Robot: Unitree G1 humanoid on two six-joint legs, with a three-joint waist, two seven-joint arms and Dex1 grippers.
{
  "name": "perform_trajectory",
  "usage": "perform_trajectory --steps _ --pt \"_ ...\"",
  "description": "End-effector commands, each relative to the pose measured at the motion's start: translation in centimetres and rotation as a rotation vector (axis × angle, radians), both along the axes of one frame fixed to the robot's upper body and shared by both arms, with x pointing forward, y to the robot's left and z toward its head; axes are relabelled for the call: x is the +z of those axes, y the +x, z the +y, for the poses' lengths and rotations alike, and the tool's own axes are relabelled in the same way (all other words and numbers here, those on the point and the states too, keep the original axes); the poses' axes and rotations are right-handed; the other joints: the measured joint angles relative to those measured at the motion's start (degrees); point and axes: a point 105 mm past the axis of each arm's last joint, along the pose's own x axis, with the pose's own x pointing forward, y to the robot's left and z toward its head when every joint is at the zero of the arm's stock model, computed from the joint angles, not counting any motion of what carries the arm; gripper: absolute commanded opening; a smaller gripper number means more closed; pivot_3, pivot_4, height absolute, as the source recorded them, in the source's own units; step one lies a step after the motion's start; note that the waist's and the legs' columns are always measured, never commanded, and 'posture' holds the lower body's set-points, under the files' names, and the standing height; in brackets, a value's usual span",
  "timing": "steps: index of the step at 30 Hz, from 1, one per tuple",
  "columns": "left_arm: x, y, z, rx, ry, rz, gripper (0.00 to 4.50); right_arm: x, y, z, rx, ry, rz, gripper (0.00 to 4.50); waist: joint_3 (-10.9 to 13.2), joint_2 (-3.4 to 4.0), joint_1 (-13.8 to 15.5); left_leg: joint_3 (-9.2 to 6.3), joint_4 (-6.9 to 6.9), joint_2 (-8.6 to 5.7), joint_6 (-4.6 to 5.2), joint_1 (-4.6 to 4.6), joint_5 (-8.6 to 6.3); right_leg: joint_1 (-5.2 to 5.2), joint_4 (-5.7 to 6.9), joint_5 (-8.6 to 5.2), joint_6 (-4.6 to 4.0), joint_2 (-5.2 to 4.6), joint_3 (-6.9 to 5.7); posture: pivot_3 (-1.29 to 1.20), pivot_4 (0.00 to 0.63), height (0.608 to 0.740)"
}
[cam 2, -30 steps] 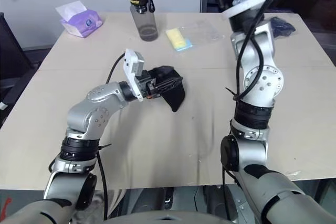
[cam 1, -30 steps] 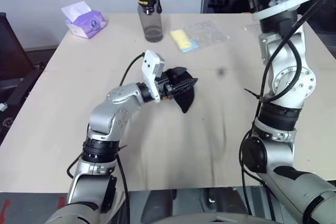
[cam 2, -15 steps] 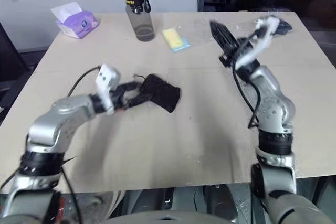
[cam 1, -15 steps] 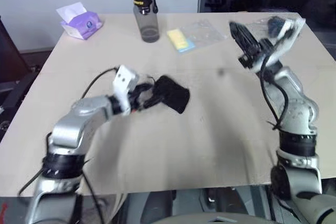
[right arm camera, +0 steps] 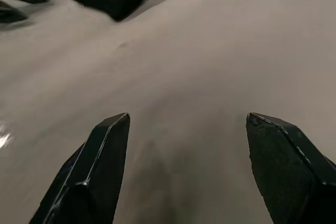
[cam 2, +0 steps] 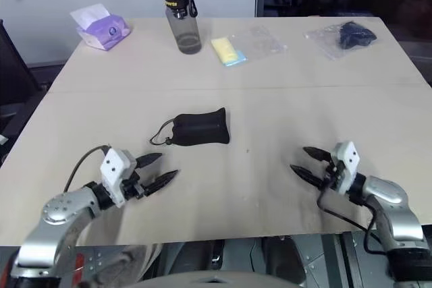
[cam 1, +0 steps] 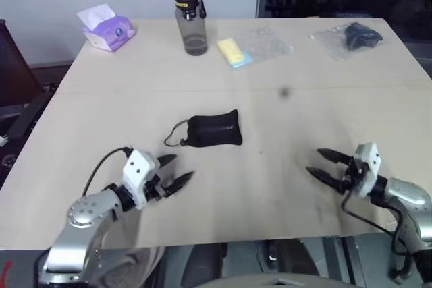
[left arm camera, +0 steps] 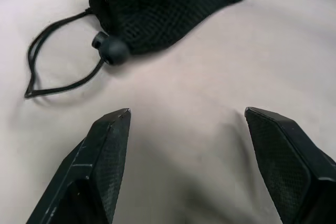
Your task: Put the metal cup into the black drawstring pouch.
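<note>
Black drawstring pouch (cam 1: 212, 130) lies mid-tabletop (cam 1: 283, 166), cord at 9 o'clock. Left gripper (cam 1: 173, 170) and right gripper (cam 1: 322, 165): jaws wide apart, empty.

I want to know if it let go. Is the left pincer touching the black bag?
Apart. The left wrist view shows bare table between the left pincer and the black bag.

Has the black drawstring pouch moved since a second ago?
Yes. The black drawstring pouch was held up in the left end effector; now it lies flat on the table, well in front of the water bottle, released.
</note>
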Motion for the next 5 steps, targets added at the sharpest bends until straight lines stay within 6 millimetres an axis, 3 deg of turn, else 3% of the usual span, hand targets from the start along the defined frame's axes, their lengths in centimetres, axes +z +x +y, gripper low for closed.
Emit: perform_trajectory --steps 1,5 --pt "1.26 -0.05 -0.71 0.023 0.018 -0.102 3.60 1.26 -0.34 -1.28 -0.001 0.015 -0.072 3.58 0.0 -0.02 0.1 0.00 -0.01 0.02 -0.01 0.23 -0.01 0.23 -0.01 -0.02 0.01 -0.01 0.00 0.00 0.150 0.740" --pt "0.97 -0.42 -1.12 0.011 0.007 -0.077 3.60 1.23 -0.60 -1.71 0.005 0.027 -0.077 3.58 0.0 -0.03 0.1 -0.02 -0.04 0.06 -0.01 0.43 -0.02 0.40 -0.02 -0.04 0.02 -0.03 -0.01 0.00 0.150 0.740"
